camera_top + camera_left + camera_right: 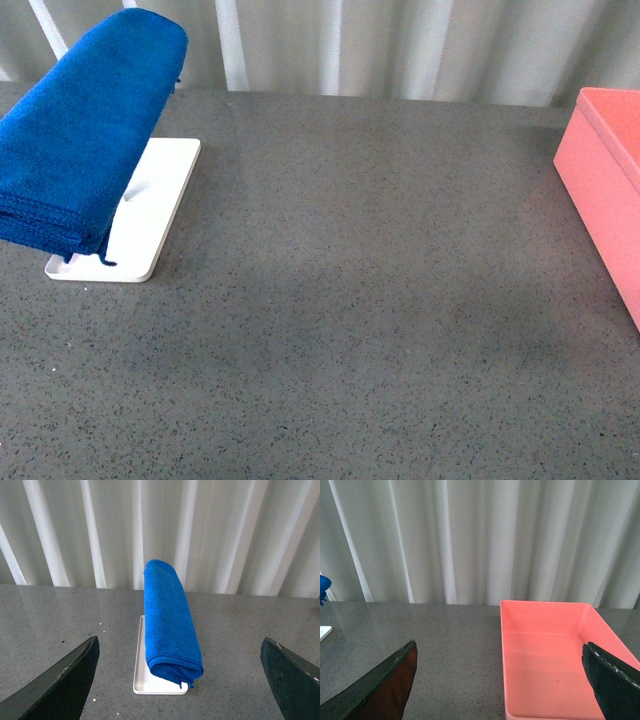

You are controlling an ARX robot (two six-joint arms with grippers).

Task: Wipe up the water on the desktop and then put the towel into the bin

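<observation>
Two hands are spread wide, holding nothing. The left hand faces the towel over a white tray. The right hand faces the bin on the tabletop.

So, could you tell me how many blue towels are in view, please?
1: the towel hangs folded over the white stand at the left of the desktop. None shows in the bin.
</observation>
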